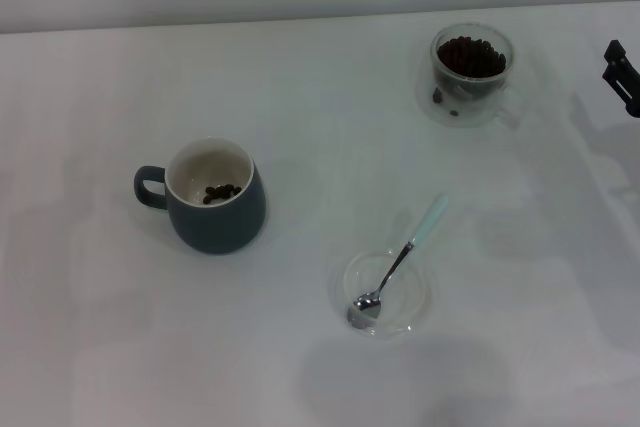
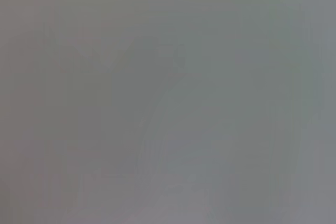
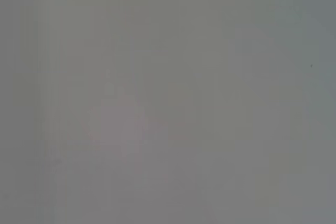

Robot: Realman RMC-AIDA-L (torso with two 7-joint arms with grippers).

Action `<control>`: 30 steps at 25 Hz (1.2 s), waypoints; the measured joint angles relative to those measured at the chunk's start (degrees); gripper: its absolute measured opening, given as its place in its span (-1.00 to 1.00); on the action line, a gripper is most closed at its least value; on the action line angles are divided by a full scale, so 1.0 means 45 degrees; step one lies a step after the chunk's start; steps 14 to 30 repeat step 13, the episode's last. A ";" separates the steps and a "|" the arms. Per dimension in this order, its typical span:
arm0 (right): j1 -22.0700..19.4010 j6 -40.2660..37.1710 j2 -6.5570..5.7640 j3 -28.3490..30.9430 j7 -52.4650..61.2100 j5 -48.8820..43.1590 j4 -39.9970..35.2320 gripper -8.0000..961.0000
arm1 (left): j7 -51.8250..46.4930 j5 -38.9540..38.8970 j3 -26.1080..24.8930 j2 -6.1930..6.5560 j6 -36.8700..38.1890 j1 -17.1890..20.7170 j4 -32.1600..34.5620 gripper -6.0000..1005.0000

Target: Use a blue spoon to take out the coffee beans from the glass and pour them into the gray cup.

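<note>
The blue spoon lies with its silver bowl in a flat clear saucer and its pale blue handle sticking out toward the back right. The glass stands at the back right, filled with coffee beans. At the left stands the gray cup, handle to the left, with a few beans on its white bottom. A black part of my right gripper shows at the right edge, to the right of the glass and touching nothing. My left gripper is out of view. Both wrist views show only a plain grey surface.
The white table ends at a pale wall along the back. Open tabletop lies between the cup, the saucer and the glass.
</note>
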 joint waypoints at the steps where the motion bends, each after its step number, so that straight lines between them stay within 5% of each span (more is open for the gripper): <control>1: 0.0001 0.0000 0.0000 0.0000 0.0000 0.0001 0.0000 0.76 | 0.0001 0.0000 0.0000 0.0000 -0.0001 0.0000 -0.0003 0.54; 30: 0.0076 -0.0006 0.0000 -0.0001 -0.0001 0.0000 0.0000 0.76 | 0.0001 0.0000 0.0000 0.0000 0.0001 -0.0003 0.0001 0.54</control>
